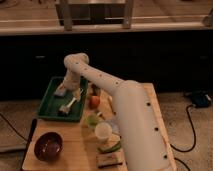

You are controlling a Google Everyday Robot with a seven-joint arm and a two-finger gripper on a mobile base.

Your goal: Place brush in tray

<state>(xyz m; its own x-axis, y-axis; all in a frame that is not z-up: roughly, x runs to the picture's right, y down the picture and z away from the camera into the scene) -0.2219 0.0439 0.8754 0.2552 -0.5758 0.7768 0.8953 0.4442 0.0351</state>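
Observation:
The cream-white brush [68,106] lies inside the dark-green tray [46,107] at the table's back left, with its blocky head toward the front and its handle pointing up and to the right. My gripper [75,91] hangs from the white arm just above the handle end of the brush, over the right part of the tray. I cannot see whether it touches the brush. The pale blue-grey flat lump [60,91] above the tray is the tip of my gripper's left finger.
A dark-red bowl [48,146] stands at the front left of the wooden table [75,155]. An orange object [94,101], a green round thing [93,120], a white cup [103,132] and a green item [111,147] sit beside my arm.

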